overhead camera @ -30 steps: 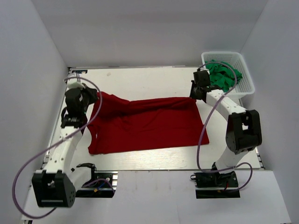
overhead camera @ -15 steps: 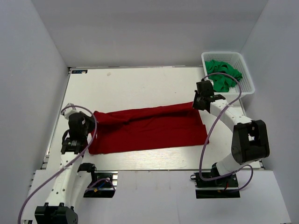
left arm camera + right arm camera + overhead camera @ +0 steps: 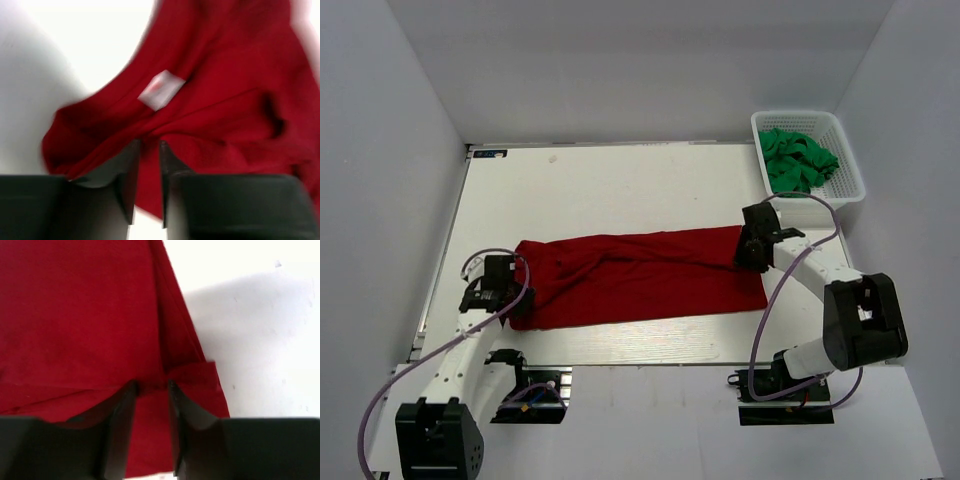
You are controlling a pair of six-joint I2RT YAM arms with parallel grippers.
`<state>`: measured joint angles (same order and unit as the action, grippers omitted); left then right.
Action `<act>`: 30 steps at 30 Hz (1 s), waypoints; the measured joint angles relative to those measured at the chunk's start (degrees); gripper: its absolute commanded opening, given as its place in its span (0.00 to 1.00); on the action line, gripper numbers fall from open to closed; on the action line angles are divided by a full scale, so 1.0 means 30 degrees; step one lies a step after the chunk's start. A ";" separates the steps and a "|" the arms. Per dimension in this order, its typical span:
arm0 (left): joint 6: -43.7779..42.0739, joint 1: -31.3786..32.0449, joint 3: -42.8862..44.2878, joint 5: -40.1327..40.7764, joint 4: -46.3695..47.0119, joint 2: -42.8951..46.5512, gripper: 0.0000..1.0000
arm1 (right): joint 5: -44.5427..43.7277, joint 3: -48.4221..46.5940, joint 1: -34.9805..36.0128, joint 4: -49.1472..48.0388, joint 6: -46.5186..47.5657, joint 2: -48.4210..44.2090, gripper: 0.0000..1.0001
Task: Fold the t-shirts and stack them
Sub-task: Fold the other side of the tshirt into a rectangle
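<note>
While it lies spread flat on the white table (image 3: 610, 190), the deep red t-shirt (image 3: 640, 275) forms a long band running left to right across the near half of the surface, already folded lengthwise, with its near edge close to the table's front border. At its left end the left gripper (image 3: 510, 287) sits low at the cloth's edge; in the left wrist view its two dark fingers (image 3: 127, 175) stand slightly apart with red cloth showing in the narrow gap between them, and a small white label (image 3: 161, 90) lies on the bunched fabric just beyond the tips. At the shirt's right end the right gripper (image 3: 752, 250) rests over the far right corner; in the right wrist view its fingers (image 3: 120, 410) are likewise parted, a small ridge of red cloth rising between the tips, with the shirt's folded edge running away from them and bare table to the right. Whether either pair of fingers presses the cloth cannot be told. Bright green t-shirts (image 3: 798, 160) are heaped in a white lattice basket (image 3: 850, 150) at the table's far right corner, well apart from the red shirt.
</note>
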<state>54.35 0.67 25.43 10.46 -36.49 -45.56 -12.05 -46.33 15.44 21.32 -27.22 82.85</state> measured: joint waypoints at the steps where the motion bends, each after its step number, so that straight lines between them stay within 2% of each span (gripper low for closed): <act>1: 0.0277 0.0000 0.0058 -0.0138 -0.0692 -0.0437 0.38 | -0.0109 0.0044 0.0000 0.0299 -0.0066 -0.0153 0.48; 2: 0.0605 0.0000 0.0182 -0.0248 -0.1443 -0.0816 0.44 | -0.0270 0.0095 0.0000 0.0583 -0.0058 -0.0350 0.52; 3: 0.0823 0.0000 0.0262 -0.0379 -0.1996 -0.1100 0.64 | -0.0444 0.0124 0.0000 0.0911 -0.0044 -0.0656 0.70; 4: 0.0925 0.0000 0.0372 -0.0539 -0.2557 -0.1304 0.74 | -0.0612 0.0124 0.0000 0.1275 -0.0168 -0.1049 0.86; 5: 0.1188 -0.0022 0.0554 -0.0692 -0.3089 -0.1457 0.81 | -0.0794 0.0124 0.0000 0.1625 -0.0102 -0.1515 0.90; 7: 0.1508 -0.0036 0.1166 -0.0801 -0.3883 -0.1749 0.94 | -0.1086 0.0124 0.0000 0.2178 0.0160 -0.2543 0.90; 11: 0.1188 -0.0022 0.3439 -0.0721 -0.3993 -0.2739 0.99 | -0.0612 -0.0146 0.0000 0.2419 0.1013 -0.3891 0.90; 15: -0.1195 -0.0022 0.5144 -0.1989 -0.1362 -0.4124 0.99 | 0.2390 -0.0787 0.0080 0.1086 0.2149 -0.3388 0.90; 18: -0.3322 0.0117 0.5595 -0.4386 0.1115 -0.5887 0.97 | 0.4379 -0.1173 0.0270 -0.0153 0.2390 -0.2208 0.90; 20: -0.4328 0.0299 0.5807 -0.5581 0.2484 -0.7584 0.92 | 0.5253 -0.1399 0.0401 -0.0641 0.2433 -0.1435 0.90; 24: -0.5705 0.0998 0.6135 -0.6841 0.3752 -1.0775 0.75 | 0.6171 -0.1428 0.0430 -0.0998 0.2426 -0.0867 0.90; 29: -0.6419 0.1792 0.6142 -0.7322 0.4860 -1.1650 0.60 | 0.6521 -0.1428 0.0430 -0.1173 0.2361 -0.0867 0.90; 30: -0.6492 0.1960 0.6149 -0.7424 0.5107 -1.1650 0.53 | 0.6528 -0.1428 0.0430 -0.1173 0.2361 -0.0867 0.90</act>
<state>34.87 6.55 43.88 -11.81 -21.17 -80.51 7.53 -50.61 16.73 17.80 -20.14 80.25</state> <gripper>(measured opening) 0.614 0.904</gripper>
